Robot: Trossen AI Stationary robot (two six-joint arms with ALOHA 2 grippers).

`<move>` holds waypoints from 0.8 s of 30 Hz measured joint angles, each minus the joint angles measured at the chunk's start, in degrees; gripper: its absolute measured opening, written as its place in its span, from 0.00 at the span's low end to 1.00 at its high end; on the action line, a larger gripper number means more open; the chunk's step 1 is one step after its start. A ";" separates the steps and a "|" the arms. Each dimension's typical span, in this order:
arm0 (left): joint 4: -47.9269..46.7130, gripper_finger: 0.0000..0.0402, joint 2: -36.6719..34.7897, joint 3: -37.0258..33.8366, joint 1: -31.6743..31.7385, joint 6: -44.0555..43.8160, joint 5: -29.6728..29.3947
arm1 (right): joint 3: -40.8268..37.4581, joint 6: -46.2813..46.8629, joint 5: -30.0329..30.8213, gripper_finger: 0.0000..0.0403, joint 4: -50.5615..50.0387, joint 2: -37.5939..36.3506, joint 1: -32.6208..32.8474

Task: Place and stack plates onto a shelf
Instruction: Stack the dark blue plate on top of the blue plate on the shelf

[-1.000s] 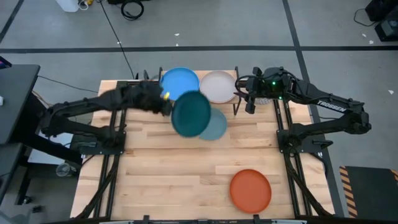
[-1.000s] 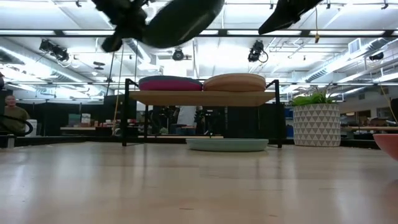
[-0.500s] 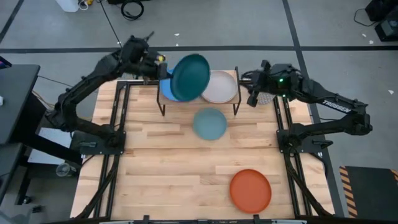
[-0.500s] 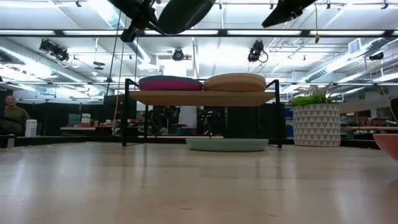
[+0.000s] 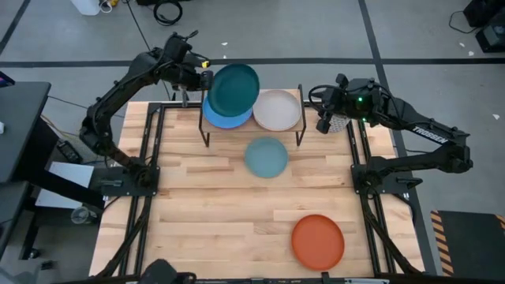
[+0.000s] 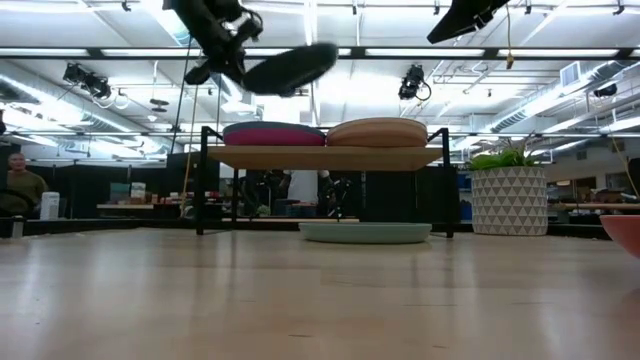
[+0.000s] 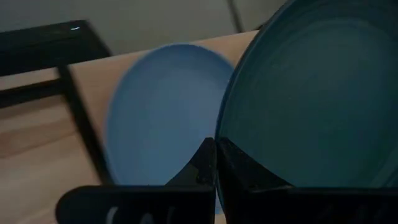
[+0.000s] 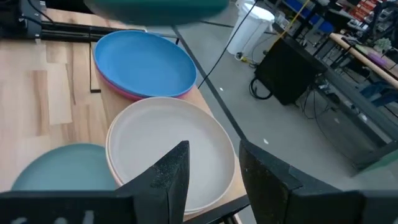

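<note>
Teal round plate [image 5: 233,87] pinched by its rim in left gripper [image 5: 203,79], tilted over bright blue plate [image 5: 221,118] on small wooden shelf [image 6: 320,157], apparently for stacking | right gripper [image 5: 323,125] parted, empty, beside shelf's cream plate [image 5: 276,110] | 2 plates remain on slatted table [image 5: 197,213].

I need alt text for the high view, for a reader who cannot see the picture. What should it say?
Seen from above, the left claw holds a dark teal plate over the bright blue plate on the shelf, beside a cream plate. The right claw waits open beside the shelf. A pale blue plate and an orange plate lie on the wooden table.
</note>
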 joint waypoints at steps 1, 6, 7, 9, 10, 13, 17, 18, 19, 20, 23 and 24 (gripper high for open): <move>-0.93 0.01 0.71 0.09 0.24 0.71 -0.69 | 0.00 0.01 0.00 0.36 0.02 0.00 0.00; -5.08 0.01 4.14 0.09 1.41 3.63 -1.72 | -0.02 0.80 0.00 0.36 -0.04 0.00 0.01; -5.75 0.01 4.69 0.09 1.60 4.23 -1.93 | -0.02 0.99 0.00 0.36 -0.18 0.00 0.00; -6.56 0.01 5.63 0.09 1.65 5.19 -2.53 | -0.03 1.05 0.00 0.36 -0.76 0.00 0.01; -6.61 0.01 6.06 0.09 1.71 5.69 -2.71 | -0.04 1.05 0.00 0.36 -1.15 0.00 -0.01; -6.60 0.01 6.95 0.09 1.74 6.45 -2.73 | -0.07 1.05 0.00 0.36 -2.37 0.01 -0.01; -7.29 0.01 8.08 0.08 1.69 7.25 -3.51 | -0.07 1.23 0.00 0.36 -2.86 0.02 -0.01; -7.37 0.01 8.36 0.07 1.70 7.25 -3.58 | -0.07 1.34 0.01 0.36 -2.85 0.02 -0.01; -7.27 0.01 8.61 0.07 1.72 7.25 -3.62 | -0.07 1.44 0.02 0.36 -2.84 0.02 0.00; -7.21 0.01 8.78 0.07 1.72 7.25 -3.69 | -0.07 1.43 0.00 0.36 -2.84 0.02 0.00; -7.07 0.01 8.83 0.05 1.70 7.70 -4.71 | -0.07 1.44 0.00 0.36 -2.84 0.02 -0.01; -6.94 0.01 8.83 0.05 1.69 7.67 -4.88 | -0.07 1.44 0.00 0.36 -2.84 0.02 -0.01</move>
